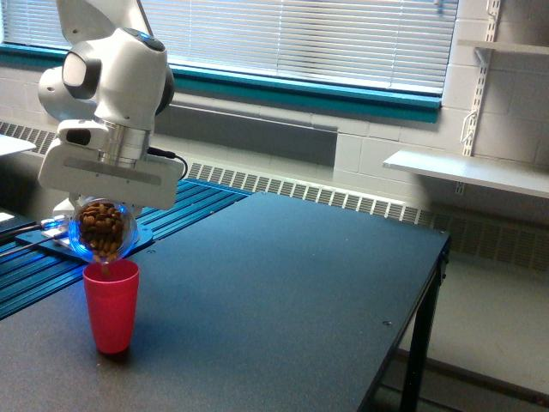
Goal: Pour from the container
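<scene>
The container [103, 231] hangs tipped over on its side, just above the red cup [111, 305]. Its open mouth faces toward the camera and a bit down, over the cup's rim. It holds brown nuts [102, 228]. The gripper [105, 190] holds the container from above, but its fingers are hidden, so their grip is unclear. The red cup stands upright on the dark table [283, 292].

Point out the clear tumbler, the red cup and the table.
clear tumbler [103, 230], exterior view, on its side wall over the brown contents.
red cup [111, 311], exterior view, mid outer wall.
table [283, 283], exterior view, bare dark top.
</scene>
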{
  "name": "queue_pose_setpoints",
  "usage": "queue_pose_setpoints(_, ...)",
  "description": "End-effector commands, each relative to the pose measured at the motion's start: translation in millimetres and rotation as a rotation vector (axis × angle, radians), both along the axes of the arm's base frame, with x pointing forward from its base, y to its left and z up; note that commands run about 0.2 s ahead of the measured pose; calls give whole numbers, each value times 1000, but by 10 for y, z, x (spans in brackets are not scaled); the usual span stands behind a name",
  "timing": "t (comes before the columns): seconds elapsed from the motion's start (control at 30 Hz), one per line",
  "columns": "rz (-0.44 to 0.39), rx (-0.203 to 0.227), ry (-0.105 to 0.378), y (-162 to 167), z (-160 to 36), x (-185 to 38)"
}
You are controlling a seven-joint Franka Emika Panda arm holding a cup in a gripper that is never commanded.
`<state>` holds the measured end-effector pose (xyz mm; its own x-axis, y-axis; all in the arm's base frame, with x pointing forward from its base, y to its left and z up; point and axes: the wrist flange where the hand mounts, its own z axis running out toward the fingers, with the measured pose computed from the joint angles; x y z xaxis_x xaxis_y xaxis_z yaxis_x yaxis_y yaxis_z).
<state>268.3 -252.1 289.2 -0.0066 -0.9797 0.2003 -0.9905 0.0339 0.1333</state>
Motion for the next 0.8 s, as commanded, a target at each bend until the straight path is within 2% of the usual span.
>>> queue_pose_setpoints(0.03,-7,-3,8,-14,16,51)
queue_pose_setpoints(0.3,-30,6,37,-31,-8,27)
queue_pose_setpoints(0.8,-44,11,50,-80,19,70)
